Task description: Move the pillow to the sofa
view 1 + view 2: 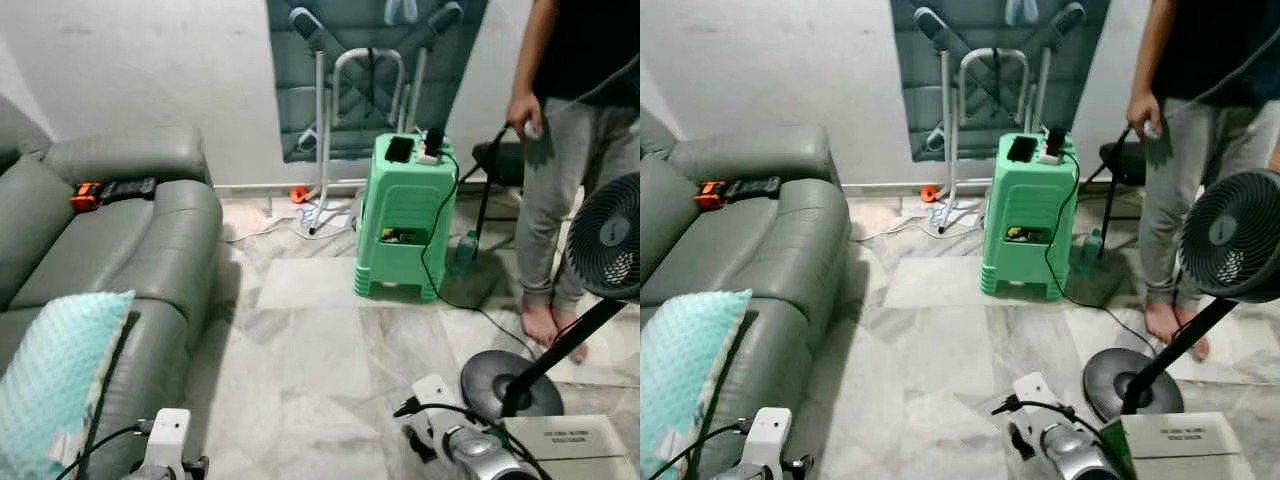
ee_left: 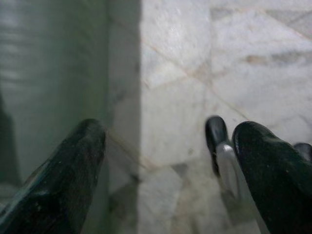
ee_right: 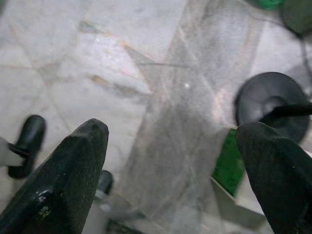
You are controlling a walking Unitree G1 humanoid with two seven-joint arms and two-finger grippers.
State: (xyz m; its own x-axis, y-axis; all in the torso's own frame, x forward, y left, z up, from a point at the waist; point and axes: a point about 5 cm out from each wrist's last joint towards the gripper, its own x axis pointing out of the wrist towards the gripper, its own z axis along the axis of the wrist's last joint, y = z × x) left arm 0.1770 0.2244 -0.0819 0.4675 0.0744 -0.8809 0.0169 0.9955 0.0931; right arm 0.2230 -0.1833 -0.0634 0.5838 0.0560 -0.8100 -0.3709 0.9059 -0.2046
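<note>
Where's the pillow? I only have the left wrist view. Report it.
Observer: The pillow lies on the sofa seat, on the robot's left.
Operator: Give me the right gripper's state.
Observer: The right gripper is open and empty, over the floor.
Operator: Name what stands ahead.
Observer: A person stands ahead on the right, beside a green stool.
</note>
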